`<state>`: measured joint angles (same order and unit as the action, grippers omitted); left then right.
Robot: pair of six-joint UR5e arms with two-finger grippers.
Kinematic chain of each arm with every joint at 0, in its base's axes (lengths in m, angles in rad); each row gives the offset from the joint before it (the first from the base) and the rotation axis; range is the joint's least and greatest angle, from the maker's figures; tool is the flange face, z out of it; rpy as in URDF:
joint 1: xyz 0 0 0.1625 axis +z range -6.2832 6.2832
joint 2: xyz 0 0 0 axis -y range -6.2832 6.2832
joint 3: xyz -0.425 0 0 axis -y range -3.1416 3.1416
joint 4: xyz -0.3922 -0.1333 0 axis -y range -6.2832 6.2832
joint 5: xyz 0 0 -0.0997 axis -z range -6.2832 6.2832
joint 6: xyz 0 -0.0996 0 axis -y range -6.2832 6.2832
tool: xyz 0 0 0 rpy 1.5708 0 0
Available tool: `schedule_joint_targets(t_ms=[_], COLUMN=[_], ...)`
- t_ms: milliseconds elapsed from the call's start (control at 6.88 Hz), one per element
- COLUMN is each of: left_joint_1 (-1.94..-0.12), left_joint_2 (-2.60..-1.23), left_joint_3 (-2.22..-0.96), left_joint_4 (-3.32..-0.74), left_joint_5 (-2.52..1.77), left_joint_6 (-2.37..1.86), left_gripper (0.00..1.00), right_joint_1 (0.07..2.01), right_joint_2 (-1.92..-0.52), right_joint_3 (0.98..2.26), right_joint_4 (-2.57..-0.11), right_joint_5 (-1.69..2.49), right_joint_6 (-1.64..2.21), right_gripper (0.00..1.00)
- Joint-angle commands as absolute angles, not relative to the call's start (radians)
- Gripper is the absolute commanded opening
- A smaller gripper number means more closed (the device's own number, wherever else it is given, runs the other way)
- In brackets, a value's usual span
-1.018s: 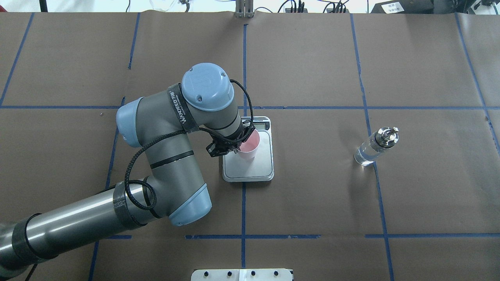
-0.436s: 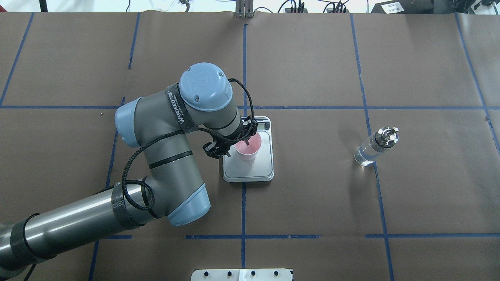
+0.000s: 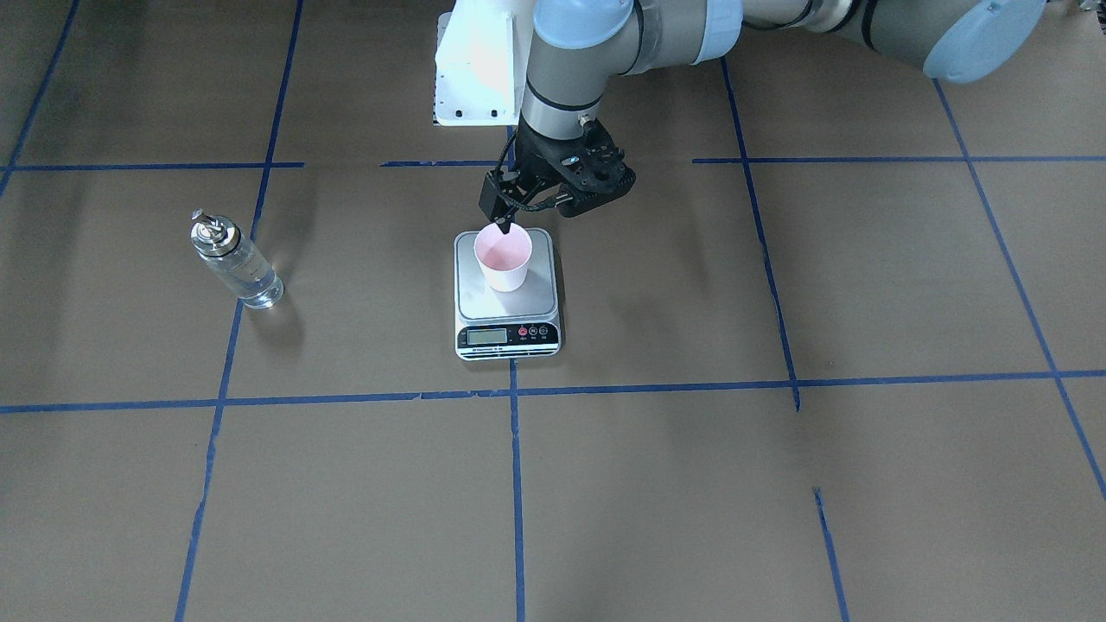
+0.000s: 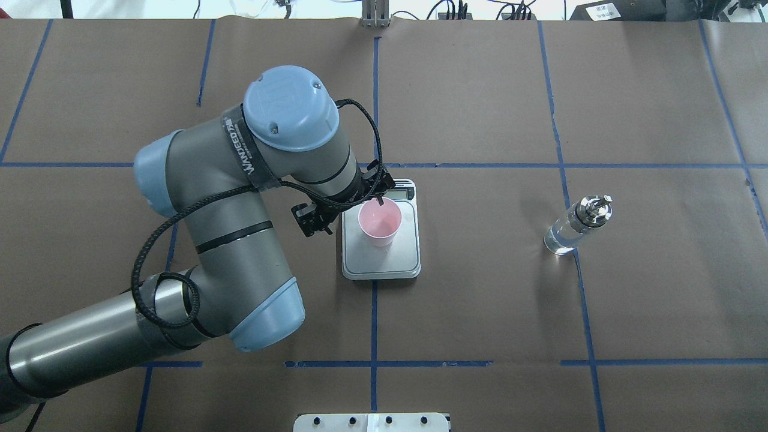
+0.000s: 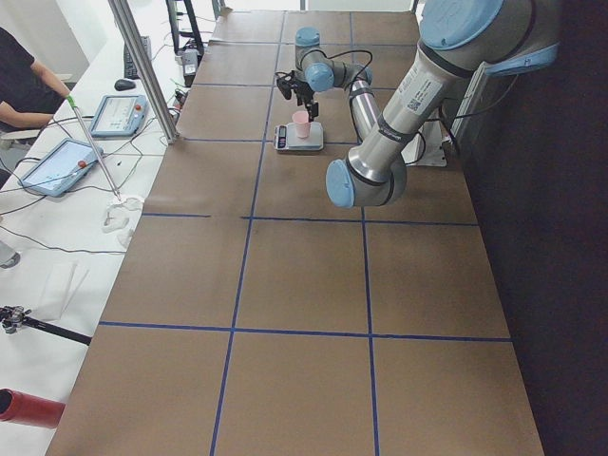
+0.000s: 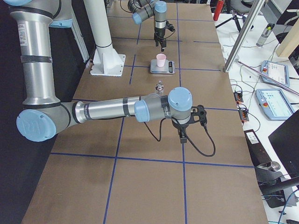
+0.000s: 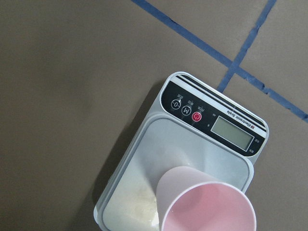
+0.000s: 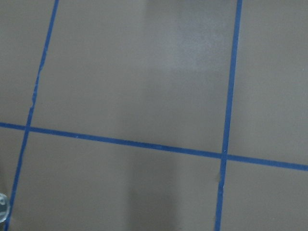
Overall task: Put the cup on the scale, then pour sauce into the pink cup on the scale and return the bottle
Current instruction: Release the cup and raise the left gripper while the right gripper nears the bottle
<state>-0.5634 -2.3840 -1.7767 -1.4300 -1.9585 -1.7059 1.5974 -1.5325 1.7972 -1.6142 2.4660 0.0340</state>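
Note:
The pale pink cup (image 4: 379, 221) stands upright on the silver scale (image 4: 384, 259), and also shows in the front view (image 3: 503, 256) and the left wrist view (image 7: 207, 207). My left gripper (image 4: 372, 202) hangs open just above the cup's rim, holding nothing; one fingertip (image 3: 505, 227) is over the cup's mouth. The clear bottle (image 4: 575, 229) with its silver spout stands alone far to the right (image 3: 238, 269). My right gripper (image 6: 182, 135) hovers over bare table near the bottle; I cannot tell whether it is open or shut.
Brown paper with blue tape lines covers the table. The white robot base plate (image 4: 372, 422) is at the near edge. A metal pole (image 5: 142, 66), tablets (image 5: 62, 163) and an operator sit beyond the table's far side.
My left gripper has let go of the cup and lifted. The cup stays on the scale. The bottle has not moved.

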Motion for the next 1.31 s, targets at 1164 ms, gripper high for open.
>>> schedule_joint_targets(t_ms=[1164], left_joint_1=[-0.914], left_joint_2=[-2.089], left_joint_3=[-2.191], left_joint_4=[-1.220], left_joint_5=[-2.054], left_joint_6=[-1.091], left_gripper=[1.00], right_joint_1=[0.506], right_joint_2=[-1.584], right_joint_3=[2.497], right_joint_4=[-1.603], right_joint_5=[1.556], right_joint_6=[1.323], right_gripper=[1.00])
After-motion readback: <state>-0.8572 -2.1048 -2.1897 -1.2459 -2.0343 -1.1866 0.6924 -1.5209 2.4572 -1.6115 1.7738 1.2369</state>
